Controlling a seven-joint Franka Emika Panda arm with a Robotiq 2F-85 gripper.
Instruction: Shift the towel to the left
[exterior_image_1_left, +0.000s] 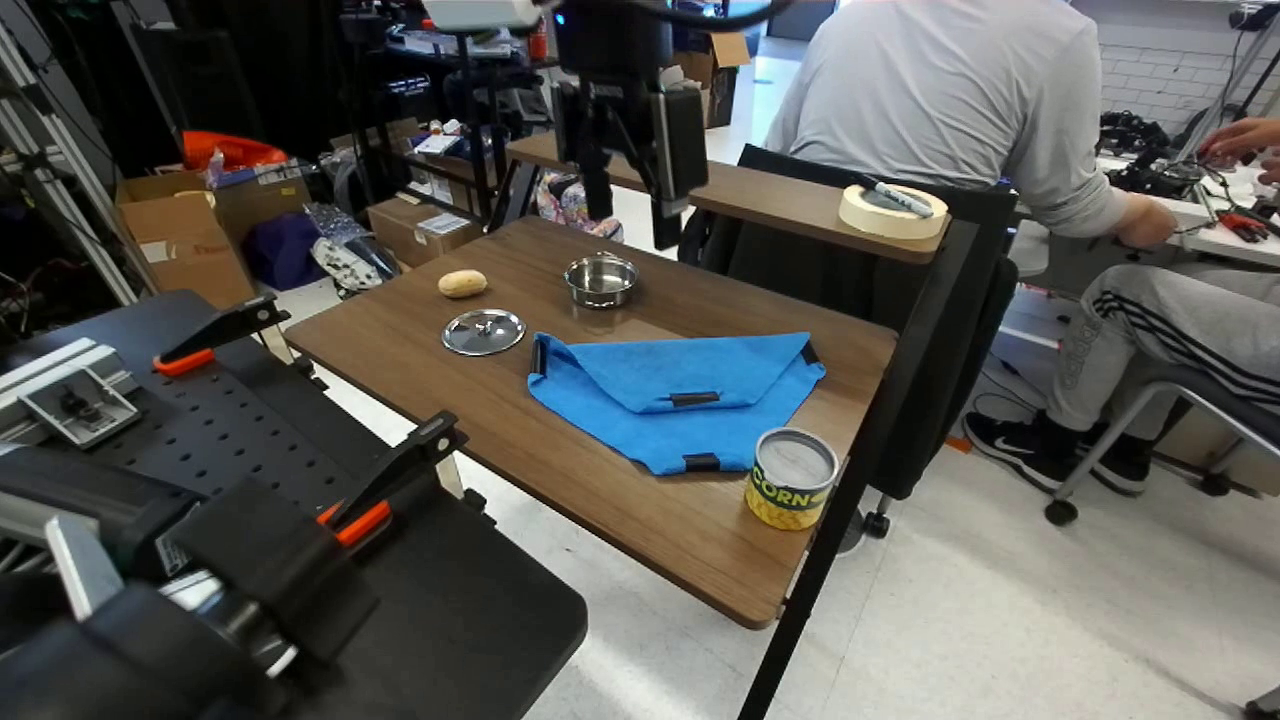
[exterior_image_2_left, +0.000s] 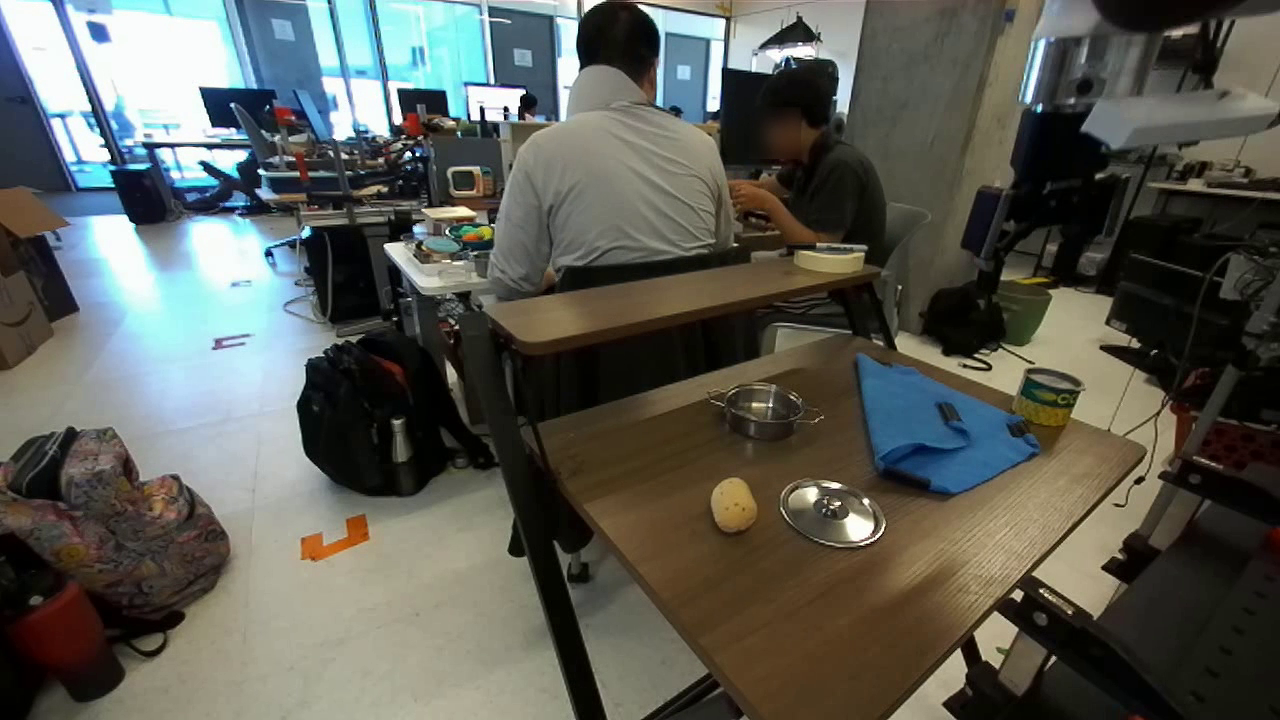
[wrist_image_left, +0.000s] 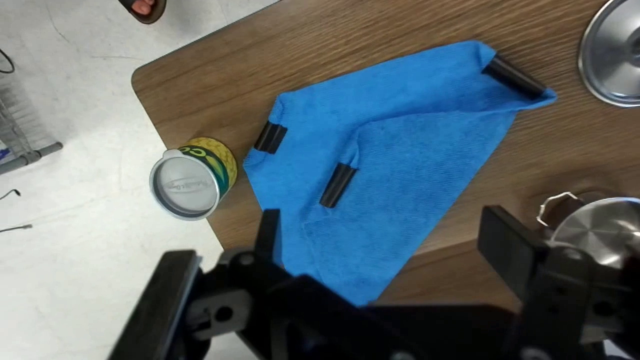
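Observation:
The towel (exterior_image_1_left: 690, 370) is a bright blue cloth with black strips at its corners. It lies folded over itself on the brown table in both exterior views (exterior_image_2_left: 915, 415). In the wrist view the towel (wrist_image_left: 410, 155) fills the middle, its lower corner partly hidden by the gripper. My gripper (exterior_image_1_left: 632, 215) is open and empty, pointing down well above the table. In the wrist view its two fingers stand wide apart (wrist_image_left: 382, 217), with towel and bare wood seen below between them.
A corn can (exterior_image_1_left: 792, 480) stands close beside the towel near the table (exterior_image_1_left: 560, 490) edge. A metal pot (exterior_image_1_left: 600, 280), a lid (exterior_image_1_left: 483, 332) and a potato (exterior_image_1_left: 462, 284) lie on the towel's other side. A raised shelf (exterior_image_1_left: 760, 205) with a tape roll (exterior_image_1_left: 892, 212) borders the table.

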